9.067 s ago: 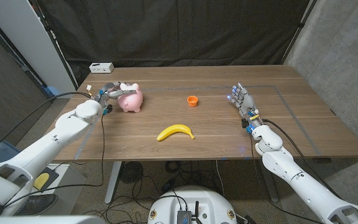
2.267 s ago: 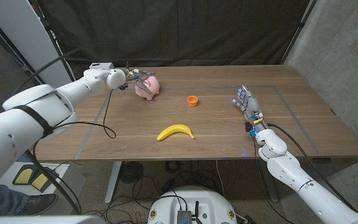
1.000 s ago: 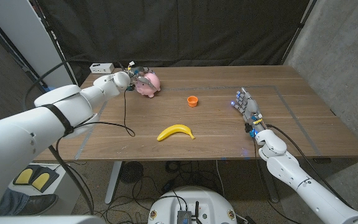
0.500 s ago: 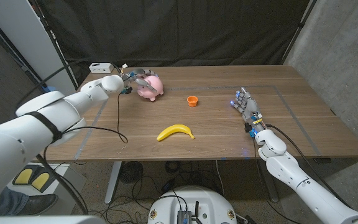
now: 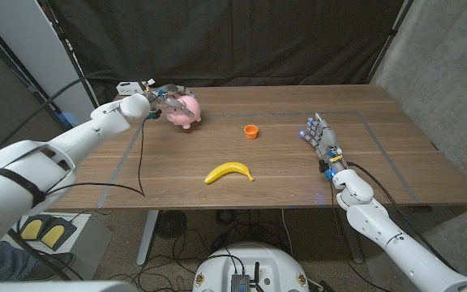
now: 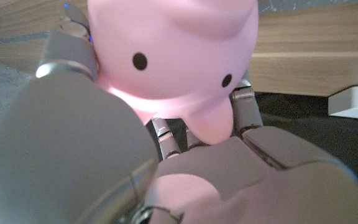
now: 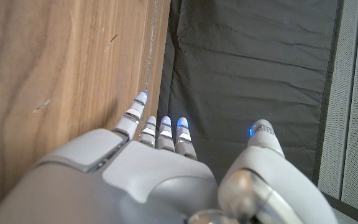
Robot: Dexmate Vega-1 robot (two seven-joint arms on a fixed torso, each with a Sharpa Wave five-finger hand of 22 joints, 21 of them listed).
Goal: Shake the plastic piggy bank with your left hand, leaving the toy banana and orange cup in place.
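My left hand (image 5: 162,100) grips the pink piggy bank (image 5: 185,112) and holds it in the air over the table's far left part. In the left wrist view the piggy bank (image 6: 179,59) sits close up, its dot eyes and snout toward the camera, with my fingers (image 6: 73,56) wrapped around its sides. The yellow toy banana (image 5: 229,172) lies near the table's middle front. The small orange cup (image 5: 251,130) stands upright beyond it. My right hand (image 5: 321,139) stands on its edge at the right side, fingers straight and apart, holding nothing.
A white box (image 5: 130,87) sits at the far left corner of the wooden table (image 5: 396,162). A black cable (image 5: 140,162) hangs from my left arm across the table's left part. A dark curtain (image 5: 242,40) closes off the back.
My left hand has lifted the piggy bank, now slightly left of where it was half a second ago. Banana, cup and right hand have stayed put.
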